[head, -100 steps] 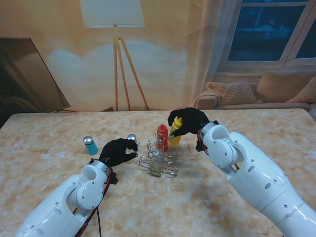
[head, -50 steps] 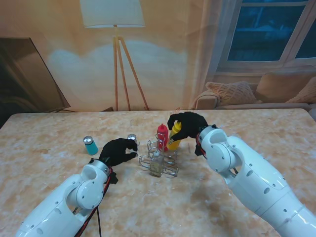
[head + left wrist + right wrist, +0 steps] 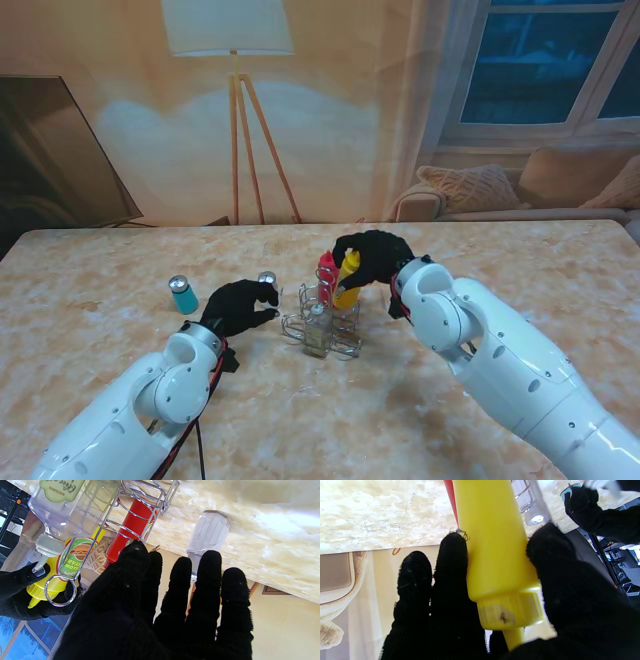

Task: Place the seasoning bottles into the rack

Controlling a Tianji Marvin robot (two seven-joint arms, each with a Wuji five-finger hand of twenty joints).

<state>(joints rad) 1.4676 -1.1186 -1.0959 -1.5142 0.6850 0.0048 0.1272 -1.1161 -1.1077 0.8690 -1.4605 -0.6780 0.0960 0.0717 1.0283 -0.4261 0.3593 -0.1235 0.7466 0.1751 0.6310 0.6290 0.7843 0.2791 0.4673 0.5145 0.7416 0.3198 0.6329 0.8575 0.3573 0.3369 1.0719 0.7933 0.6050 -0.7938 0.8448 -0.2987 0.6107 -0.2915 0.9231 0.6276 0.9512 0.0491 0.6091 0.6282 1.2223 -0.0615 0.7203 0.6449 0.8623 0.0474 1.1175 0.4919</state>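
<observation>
Mustard bottle [image 3: 347, 279] tilts over the rack [image 3: 322, 322], clasped in the right hand [image 3: 372, 257].

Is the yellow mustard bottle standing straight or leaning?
Leaning. The mustard bottle tilts, its tip away from the red ketchup bottle, gripped by the right hand at the wire rack.

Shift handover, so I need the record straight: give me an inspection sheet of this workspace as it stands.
Surface: marble-pattern table, no spills seen.
Job's things: wire rack holds red bottle and clear bottle; yellow bottle tilted at rack; teal shaker and white shaker loose on table.
Clutter: nothing seen.
Hands: right hand grips yellow bottle; left hand open beside white shaker.
Cables: cable under left arm.
Surroundings: floor lamp, sofa, window.
</observation>
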